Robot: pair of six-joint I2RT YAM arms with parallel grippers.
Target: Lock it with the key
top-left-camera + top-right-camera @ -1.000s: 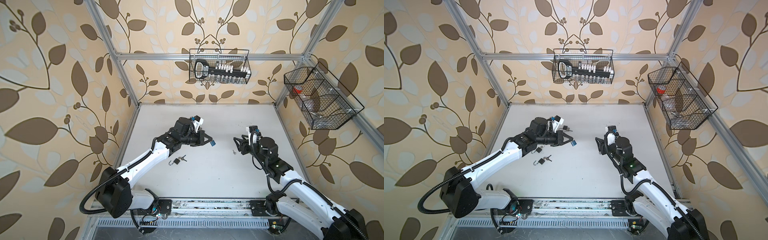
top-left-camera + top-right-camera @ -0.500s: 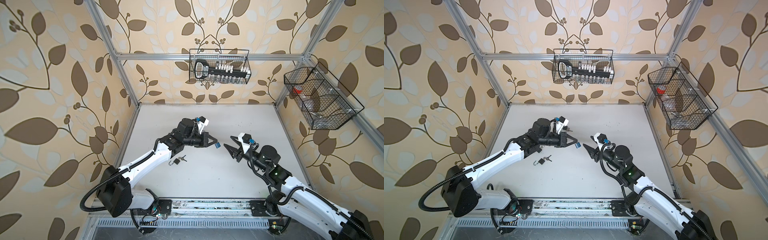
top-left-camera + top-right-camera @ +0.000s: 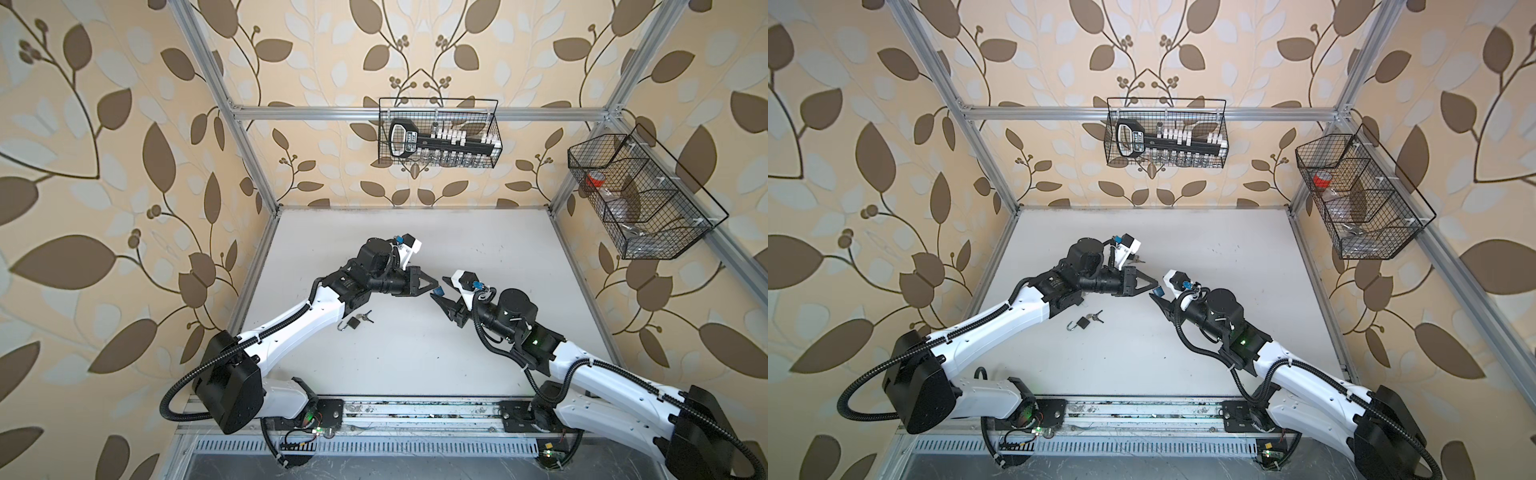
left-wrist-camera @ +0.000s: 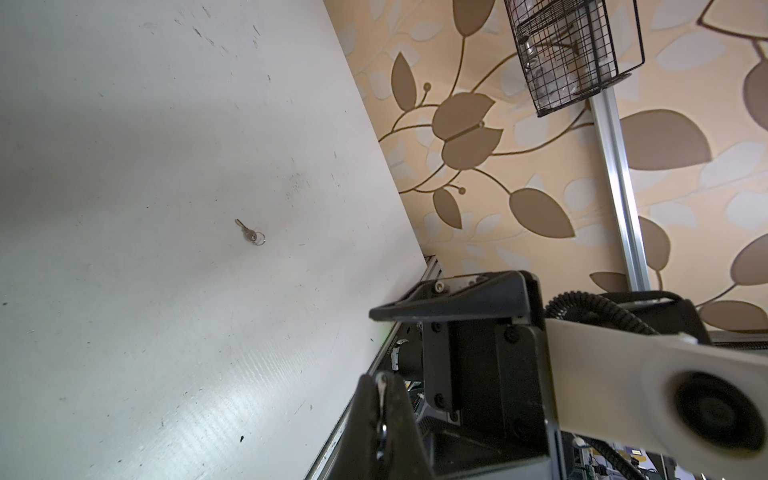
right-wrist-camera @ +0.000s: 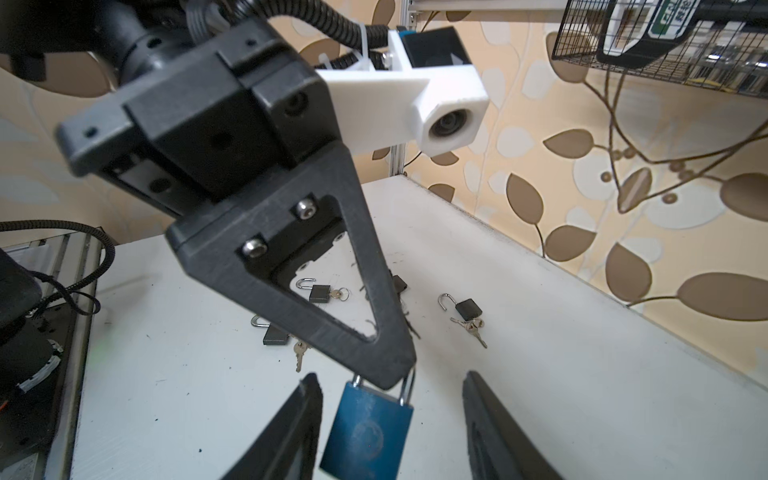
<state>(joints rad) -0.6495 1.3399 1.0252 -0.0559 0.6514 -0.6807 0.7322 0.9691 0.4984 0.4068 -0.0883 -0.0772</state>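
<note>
Blue padlock (image 5: 365,432) hangs (not touching) inside right pincer (image 5: 390,376).

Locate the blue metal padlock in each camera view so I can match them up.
Top views: blue metal padlock mid-scene, hanging from the tip of the black left gripper.
Left wrist: body hidden; only a metal sliver, likely its shackle, between shut fingers.
Right wrist: hanging inside the open right gripper.
Shared landmark: the left gripper, in all four views.

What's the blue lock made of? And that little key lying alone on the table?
Blue padlock: probably painted metal; a smooth blue body with a dull sheen and a shiny silvery shackle.
Key: looks like bare metal; it is thin and glints silvery-gold.
</note>
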